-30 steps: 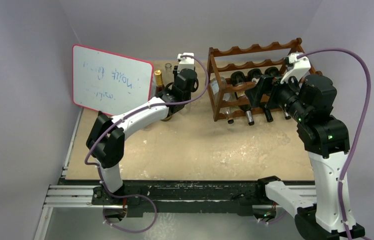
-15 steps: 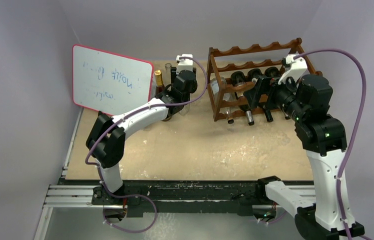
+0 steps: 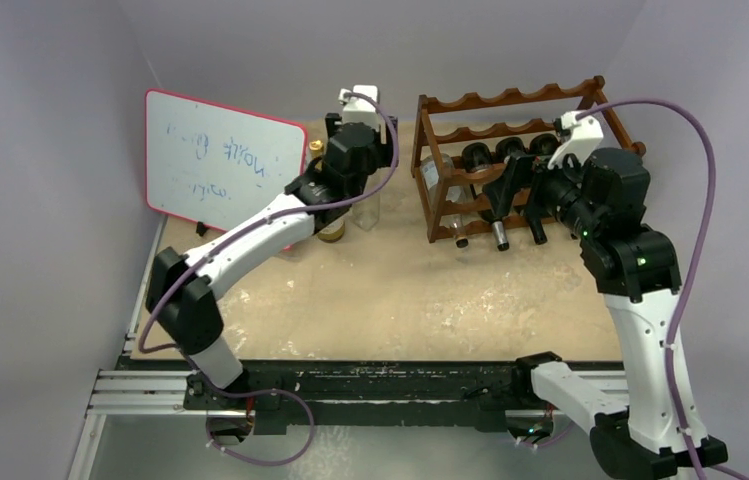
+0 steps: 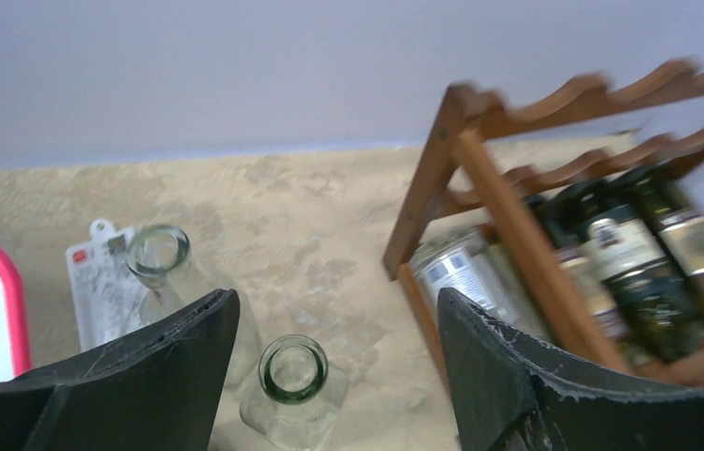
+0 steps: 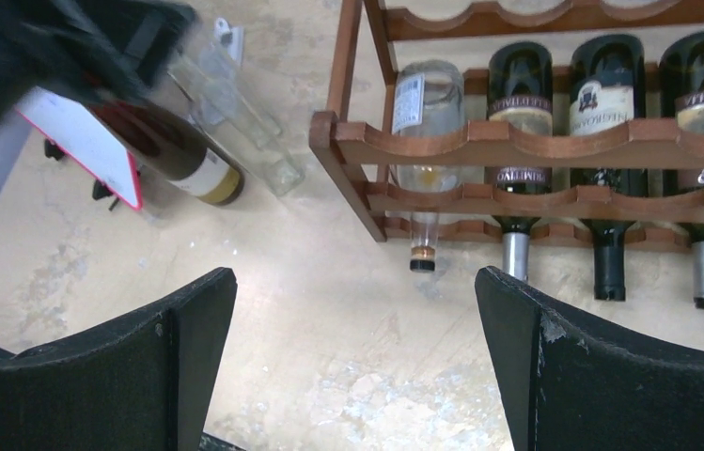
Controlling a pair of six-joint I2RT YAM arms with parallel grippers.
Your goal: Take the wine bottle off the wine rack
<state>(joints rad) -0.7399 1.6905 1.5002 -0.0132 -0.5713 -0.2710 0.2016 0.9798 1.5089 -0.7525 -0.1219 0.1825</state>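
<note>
The reddish-brown wine rack (image 3: 510, 160) stands at the back right, also in the wrist views (image 4: 508, 202) (image 5: 517, 141). Three dark wine bottles (image 5: 606, 94) (image 4: 611, 249) and one clear bottle (image 5: 420, 122) lie in it, necks toward me. My right gripper (image 3: 507, 190) (image 5: 355, 282) hovers open just in front of the rack, holding nothing. My left gripper (image 3: 362, 170) (image 4: 334, 315) is open above a clear upright bottle (image 4: 292, 368), whose mouth shows between the fingers without touching them.
A second clear bottle (image 4: 158, 254) and a dark labelled bottle (image 5: 174, 155) stand near the red-edged whiteboard (image 3: 220, 165). In the top view the left arm covers most of these bottles. Bare tan table (image 3: 400, 290) lies in front of the rack.
My left gripper has gone from shut to open and has lifted above the standing bottles. The right gripper has edged slightly left along the rack front.
</note>
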